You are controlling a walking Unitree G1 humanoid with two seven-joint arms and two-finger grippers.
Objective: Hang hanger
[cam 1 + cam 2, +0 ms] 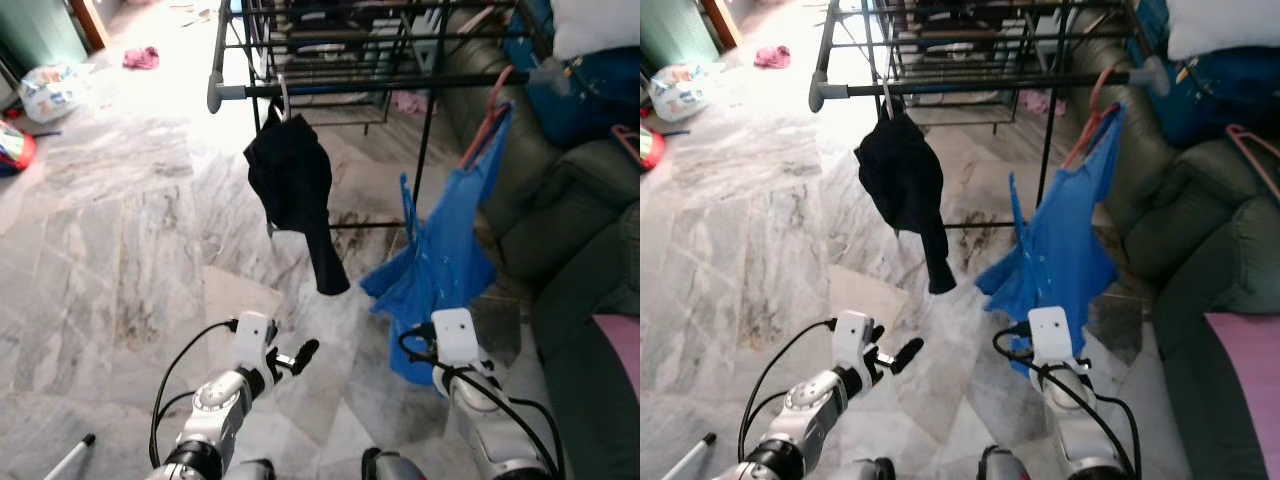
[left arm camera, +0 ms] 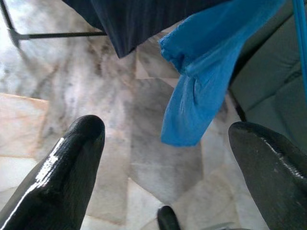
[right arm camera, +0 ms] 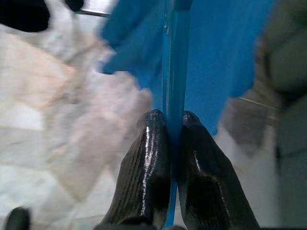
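Note:
A pink hanger (image 1: 493, 108) carries a blue garment (image 1: 437, 268). Its hook meets the dark rail (image 1: 380, 84) of a drying rack near the rail's right end. A black garment (image 1: 290, 185) hangs from the same rail further left. My right gripper (image 3: 175, 120) is shut on a thin blue plastic bar, low under the rail. In the eye views its wrist box (image 1: 453, 334) sits against the cloth. My left gripper (image 1: 298, 356) is open and holds nothing, low above the marble floor, below the black garment (image 2: 144, 19).
A dark green sofa (image 1: 560, 200) runs along the right, with a blue bag (image 1: 590, 90), a white pillow and another pink hanger (image 1: 1252, 150) on it. The rack's lower bars (image 1: 340, 225) cross the floor. A pink cloth (image 1: 140, 58) and a plastic bag (image 1: 50, 88) lie far left.

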